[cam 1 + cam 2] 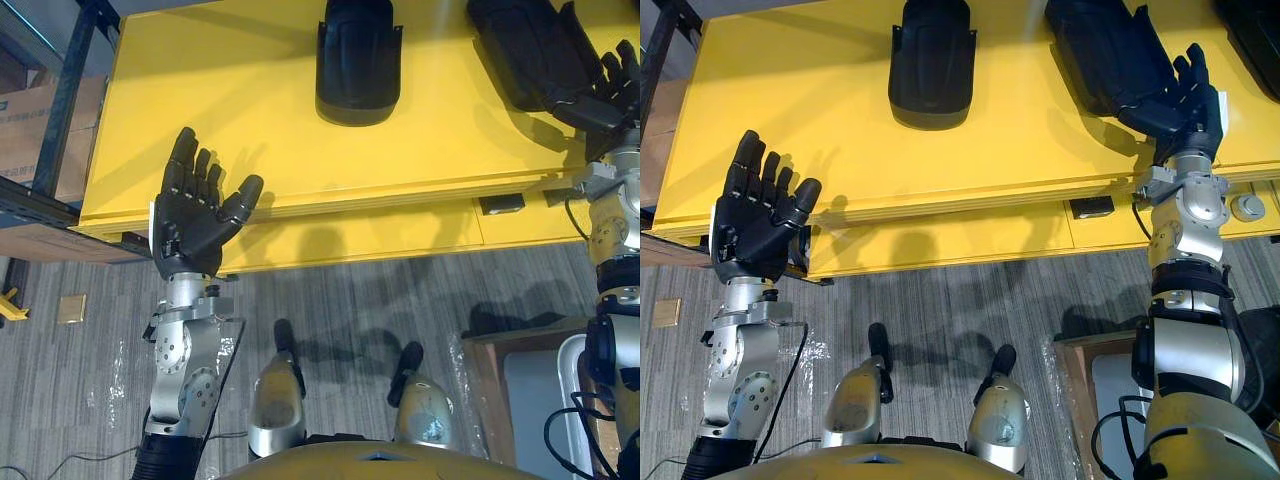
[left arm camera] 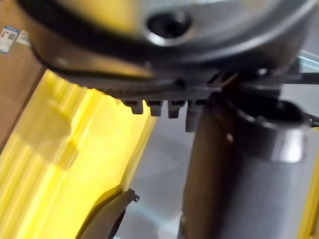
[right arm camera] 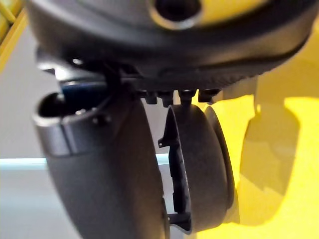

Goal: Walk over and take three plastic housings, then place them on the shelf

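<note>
Three black housings on yellow table [image 1: 1020,150]: left housing [image 1: 930,70] lies free, right hand [image 1: 1180,100] hovers by middle housing [image 1: 1105,50]. Left hand [image 1: 755,215] spread, empty, at table's front edge.

Left robot hand [image 1: 200,205] spread open over the near edge of the yellow desk [image 1: 200,80]; a black housing [image 1: 358,60] lies mid-desk; right robot hand [image 1: 612,88] hovers by a second housing [image 1: 525,50]

Field notes: yellow table [image 1: 250,120] ahead of me, its top catching glare. Grey plank floor [image 1: 350,300] below. Dark metal rack [image 1: 72,90] on my left, cardboard box [image 1: 25,130] behind it.
</note>
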Robot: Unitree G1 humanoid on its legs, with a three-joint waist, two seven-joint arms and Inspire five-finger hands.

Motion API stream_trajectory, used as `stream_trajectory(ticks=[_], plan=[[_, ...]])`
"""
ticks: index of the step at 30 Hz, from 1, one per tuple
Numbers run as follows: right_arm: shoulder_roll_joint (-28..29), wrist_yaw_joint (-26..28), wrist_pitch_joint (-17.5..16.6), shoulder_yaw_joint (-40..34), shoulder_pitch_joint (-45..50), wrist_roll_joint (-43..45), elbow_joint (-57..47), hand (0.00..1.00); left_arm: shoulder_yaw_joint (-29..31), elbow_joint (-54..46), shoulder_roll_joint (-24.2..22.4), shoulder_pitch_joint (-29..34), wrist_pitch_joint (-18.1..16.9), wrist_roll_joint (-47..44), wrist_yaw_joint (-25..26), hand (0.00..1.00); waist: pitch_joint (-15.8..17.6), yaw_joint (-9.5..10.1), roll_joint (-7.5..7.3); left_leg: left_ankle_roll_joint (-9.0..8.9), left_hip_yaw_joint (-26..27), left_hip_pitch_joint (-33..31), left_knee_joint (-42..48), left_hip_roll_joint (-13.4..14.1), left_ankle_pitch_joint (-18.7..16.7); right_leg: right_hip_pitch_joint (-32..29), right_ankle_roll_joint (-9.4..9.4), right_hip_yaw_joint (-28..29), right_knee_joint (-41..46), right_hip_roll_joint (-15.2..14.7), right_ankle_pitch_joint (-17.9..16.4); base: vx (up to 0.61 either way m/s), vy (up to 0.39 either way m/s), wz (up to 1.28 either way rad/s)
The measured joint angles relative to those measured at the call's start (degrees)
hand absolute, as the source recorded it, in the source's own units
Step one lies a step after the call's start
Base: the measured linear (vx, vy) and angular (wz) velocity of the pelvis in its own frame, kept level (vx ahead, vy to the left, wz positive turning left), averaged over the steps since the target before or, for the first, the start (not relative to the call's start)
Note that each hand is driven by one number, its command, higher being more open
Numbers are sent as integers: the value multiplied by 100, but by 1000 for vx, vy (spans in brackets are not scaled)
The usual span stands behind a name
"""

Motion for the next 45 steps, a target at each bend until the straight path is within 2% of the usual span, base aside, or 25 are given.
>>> stream_trajectory(ticks=[18, 23, 27, 28, 33, 39, 45], plan=[[5, 120, 14, -267, 895, -106, -559, 100, 55, 4, 44, 101, 1, 5, -241, 100, -36, 9, -22, -22, 88, 426, -387, -14, 133, 239, 32, 28, -9, 24, -78, -3, -1, -1], [274, 184, 27, -343, 1297, -117, -685, 100, 53, 86, 72, 236, 2, 5, -279, 100, -331, 4, -146, -30, 94, 525, -503, -22, 203, 297, 27, 1, -37, 31, -78, 26, -11, 2], [302, 395, 50, -420, 1660, -115, -795, 100, 52, 149, 72, 328, 10, 6, -356, 100, -439, 4, -162, -32, 69, 630, -566, -27, 206, 459, 34, -85, -116, 43, -82, -12, -8, 5], [422, 520, 127, -427, 1903, -301, -836, 100, 87, 181, 73, 500, 38, 7, -455, 100, -675, 5, -199, -31, 70, 660, -602, -27, 206, 490, 49, -91, -147, 51, -84, -44, -10, 1], [482, 516, 145, -388, 2073, -333, -829, 100, 100, 184, 81, 533, 114, 8, -503, 100, -796, 24, -217, -8, 48, 725, -680, -27, 221, 630, 110, -152, -314, 86, -41, -27, -5, 4], [481, 291, 140, -286, 1919, -333, -756, 100, 119, 199, 101, 534, 120, 8, -511, 100, -797, 27, -223, -13, -65, 606, -666, -25, 250, 586, 100, -237, -313, 91, -29, -4, -7, 7], [481, -755, 243, -145, 1424, -578, -485, 100, 136, 203, 101, 513, 118, 8, -468, 100, -793, 70, -227, -34, -73, 503, -644, -22, 272, 475, 84, -225, -301, 94, -15, 0, 0, 0]])
